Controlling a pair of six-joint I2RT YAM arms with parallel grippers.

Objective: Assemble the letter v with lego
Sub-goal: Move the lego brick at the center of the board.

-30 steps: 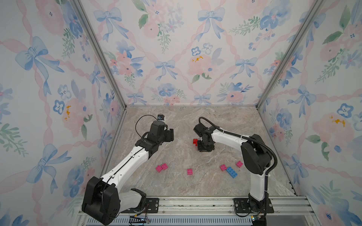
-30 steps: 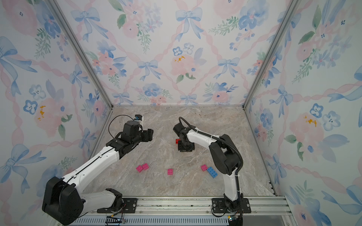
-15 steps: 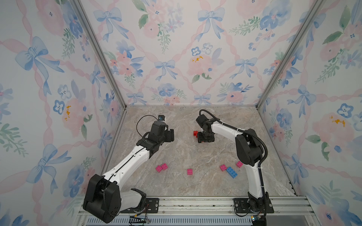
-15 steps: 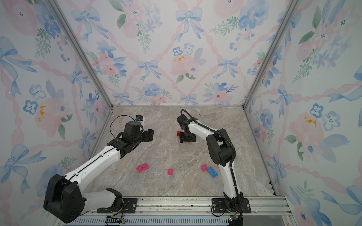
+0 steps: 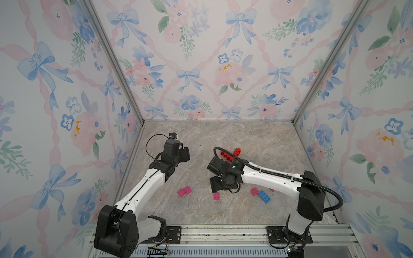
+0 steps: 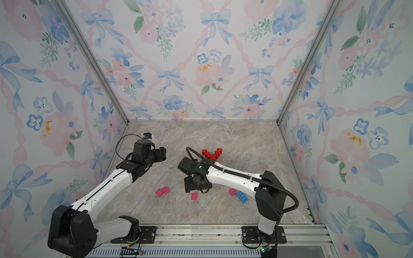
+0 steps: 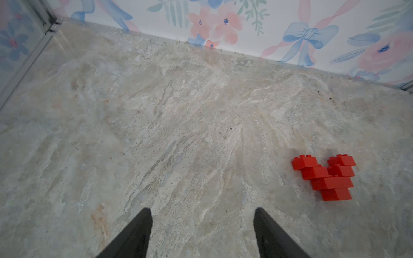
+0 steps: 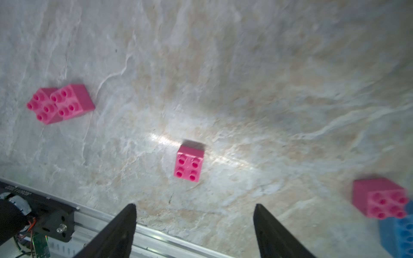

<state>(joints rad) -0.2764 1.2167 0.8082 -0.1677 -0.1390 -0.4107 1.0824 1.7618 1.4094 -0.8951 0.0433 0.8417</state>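
The red lego bricks stand joined in a V shape (image 5: 230, 154) (image 6: 211, 154) (image 7: 326, 177) near the middle of the marble floor, with no gripper touching them. My left gripper (image 7: 202, 214) (image 5: 186, 154) is open and empty, hovering to the left of the V. Nearer the front, my right gripper (image 8: 194, 208) (image 5: 218, 185) is open and empty, with its arm partly covering the V in a top view. A single pink brick (image 8: 189, 164) (image 5: 216, 196) lies just ahead of its fingertips.
A pair of touching pink bricks (image 5: 184, 191) (image 8: 60, 103) lies front left. Another pink brick (image 5: 254, 191) (image 8: 380, 198) rests against a longer blue brick (image 5: 264, 196) (image 8: 397, 232) front right. The aluminium base rail (image 8: 156, 241) runs along the front edge, and papered walls close in three sides.
My right gripper has opened, let go of the red V and swung back toward the front, over the pink brick. The left arm has hardly moved.
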